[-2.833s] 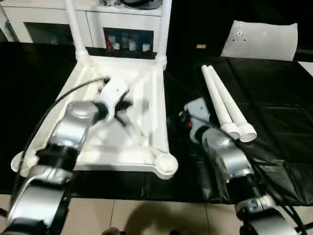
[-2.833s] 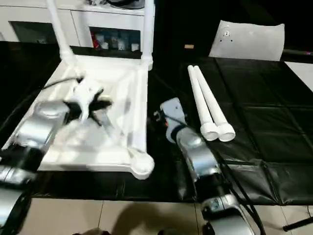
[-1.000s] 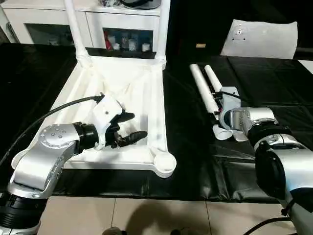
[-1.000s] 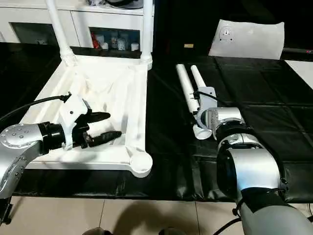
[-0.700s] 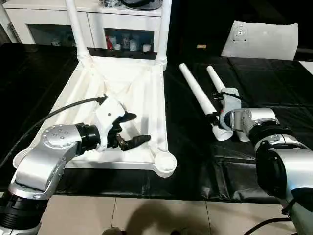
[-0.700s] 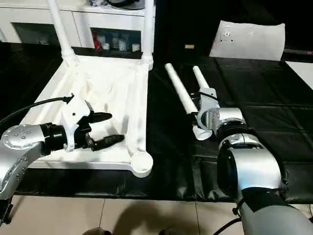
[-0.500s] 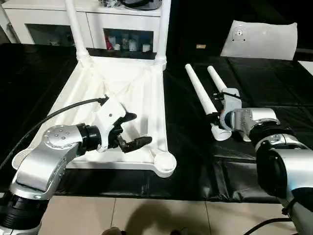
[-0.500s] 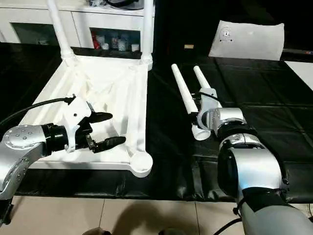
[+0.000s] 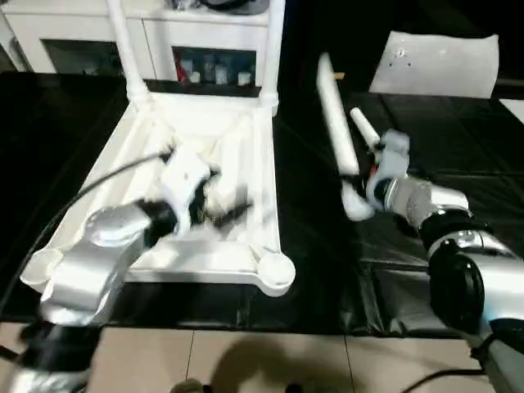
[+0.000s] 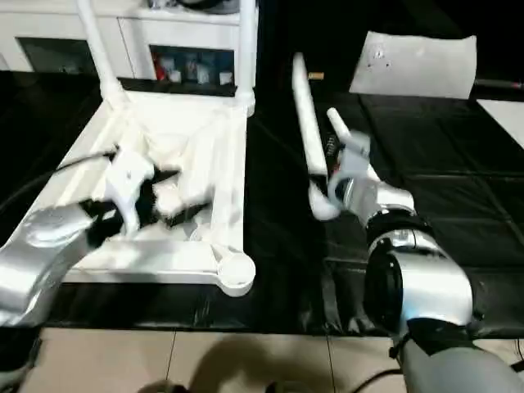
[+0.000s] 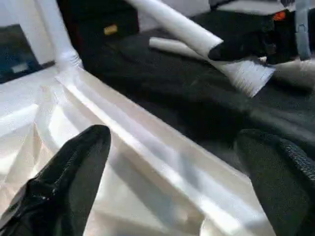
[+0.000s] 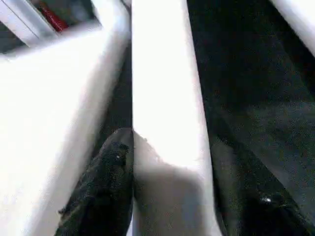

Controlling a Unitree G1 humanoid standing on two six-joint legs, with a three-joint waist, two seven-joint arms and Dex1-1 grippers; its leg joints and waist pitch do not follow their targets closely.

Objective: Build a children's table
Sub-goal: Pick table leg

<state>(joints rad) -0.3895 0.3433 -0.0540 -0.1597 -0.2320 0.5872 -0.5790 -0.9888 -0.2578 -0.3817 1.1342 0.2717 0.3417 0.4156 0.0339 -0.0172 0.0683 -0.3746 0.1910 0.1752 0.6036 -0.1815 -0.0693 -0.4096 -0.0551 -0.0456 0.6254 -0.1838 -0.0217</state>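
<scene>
The children's table's white tabletop [image 9: 266,164] lies upside down on the left, ribs up. Two white legs [image 9: 123,49] [image 9: 274,41] stand in its far corner sockets, and the near right socket [image 9: 277,270] is empty. My left gripper [image 9: 221,209] hovers open over the tabletop's underside near its right rim, its fingers [image 11: 83,157] wide apart. My right gripper [image 9: 358,176] is shut on a third leg [image 9: 332,106], which tilts up off the table with its far end raised. In the right wrist view, black fingers [image 12: 106,187] press both sides of this tube. Another leg [image 9: 363,127] lies beside it.
A black cloth [image 9: 458,139] covers the work surface. A flat white board [image 9: 434,65] lies at the back right. A white cabinet with glass doors [image 9: 196,49] stands behind the tabletop. Tiled floor [image 9: 246,360] shows below the front edge.
My right gripper has lifted its leg off the cloth, swinging the far end up and back. My left arm has moved back over the tabletop and shows blurred.
</scene>
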